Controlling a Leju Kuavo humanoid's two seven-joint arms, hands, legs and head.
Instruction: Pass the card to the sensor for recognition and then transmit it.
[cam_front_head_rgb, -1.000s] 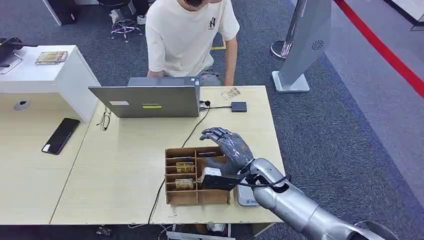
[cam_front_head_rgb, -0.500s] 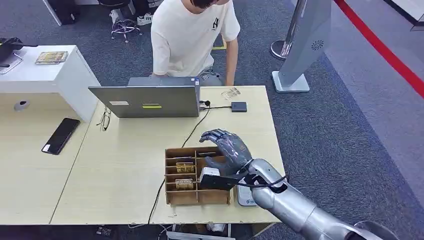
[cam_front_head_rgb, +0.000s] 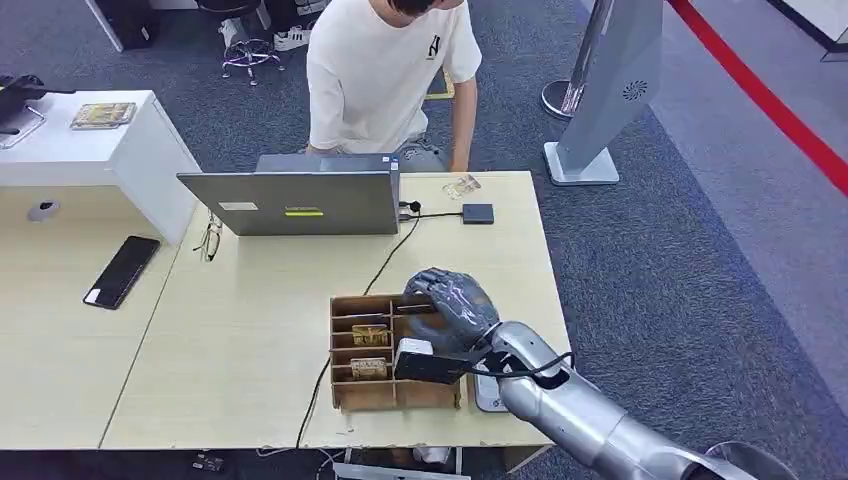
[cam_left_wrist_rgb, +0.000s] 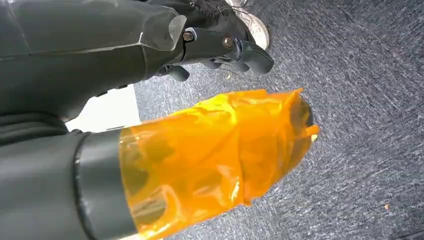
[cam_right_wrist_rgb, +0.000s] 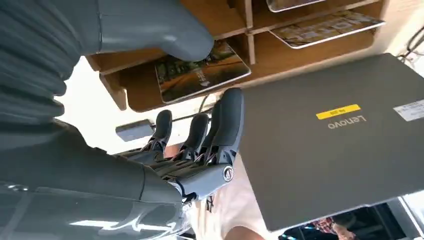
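We see the card (cam_right_wrist_rgb: 200, 72) standing on edge in a compartment of the wooden box (cam_front_head_rgb: 345, 395), at the box's far right corner as seen from the head view. Our right hand (cam_front_head_rgb: 452, 305) is over that compartment; in the right wrist view the thumb (cam_right_wrist_rgb: 165, 37) is in front of the card's face while the dark fingers (cam_right_wrist_rgb: 227, 120) reach down past the box's outer wall, so the card is not yet gripped. Other compartments on the box's left side hold more cards (cam_front_head_rgb: 368, 335), stacked in slots one behind another.

Just right of the box, near the table edge, lies a small grey sensor pad (cam_front_head_rgb: 487, 395), partly hidden under our right forearm. A black cable (cam_front_head_rgb: 390, 255) runs from under the box toward the open laptop (cam_front_head_rgb: 300, 203), which stands between the box and a person (cam_front_head_rgb: 385, 70) in a pale shirt. A small dark box (cam_front_head_rgb: 478, 213) sits by the laptop, and a phone (cam_front_head_rgb: 122, 270) lies on the neighbouring table.

Our left hand (cam_left_wrist_rgb: 220, 47) hangs over the carpet with fingers open, holding nothing.
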